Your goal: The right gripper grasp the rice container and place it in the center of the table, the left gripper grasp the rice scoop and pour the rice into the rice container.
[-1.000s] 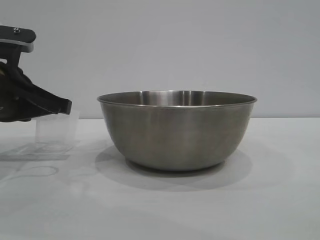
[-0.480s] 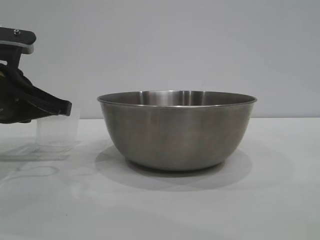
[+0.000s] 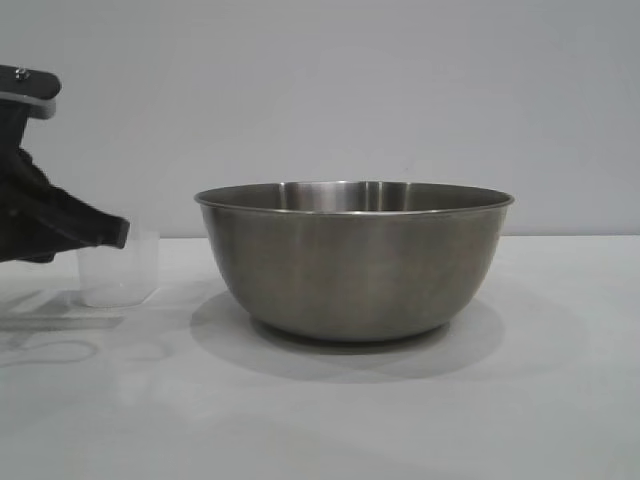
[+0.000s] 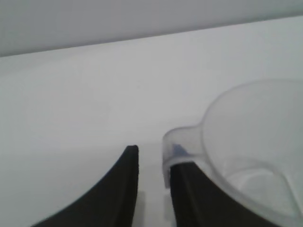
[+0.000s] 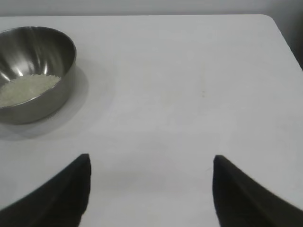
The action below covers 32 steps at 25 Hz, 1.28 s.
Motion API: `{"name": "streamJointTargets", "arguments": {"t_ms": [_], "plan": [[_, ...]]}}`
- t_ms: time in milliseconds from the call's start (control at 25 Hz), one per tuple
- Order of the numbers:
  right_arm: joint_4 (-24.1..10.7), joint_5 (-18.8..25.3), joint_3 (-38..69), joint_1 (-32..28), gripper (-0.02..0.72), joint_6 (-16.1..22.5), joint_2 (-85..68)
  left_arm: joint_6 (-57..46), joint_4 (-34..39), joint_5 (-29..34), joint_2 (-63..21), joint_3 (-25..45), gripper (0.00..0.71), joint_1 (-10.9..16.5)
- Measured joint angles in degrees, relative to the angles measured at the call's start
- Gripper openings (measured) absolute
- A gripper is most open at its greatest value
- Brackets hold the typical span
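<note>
White table (image 3: 560, 400), pale wall behind. At the left my left gripper (image 4: 152, 161) stands narrowly parted around the handle of the rice scoop (image 3: 118, 268), which sits upright on the table. I should back straight off without tipping it. Rice (image 5: 26, 87) lies in the rice container (image 3: 355, 260) at centre. My right gripper (image 5: 150, 172) hangs wide, empty.

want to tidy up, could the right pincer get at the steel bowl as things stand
Probably yes. The right pincer stands open and empty over bare table, and nothing lies between it and the steel bowl, which holds the rice. The left pincer is off by the scoop.
</note>
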Motion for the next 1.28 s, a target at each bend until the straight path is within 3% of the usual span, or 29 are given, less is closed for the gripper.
{"name": "streamJointTargets", "arguments": {"t_ms": [240,720,1040,1280], "plan": [[0.0,0.0,0.0,0.0,0.456,0.0,0.0,-1.1,1.5,0.0,-1.9,3.8,0.262,0.0],[0.0,0.0,0.0,0.0,0.456,0.0,0.0,-5.2,8.7,1.1,-16.3,13.6,0.262,0.0],[0.0,0.0,0.0,0.0,0.456,0.0,0.0,-5.0,12.3,17.9,-28.0,14.0,0.262,0.0],[0.0,0.0,0.0,0.0,0.456,0.0,0.0,-0.8,12.3,35.9,-36.3,10.3,0.262,0.0]]}}
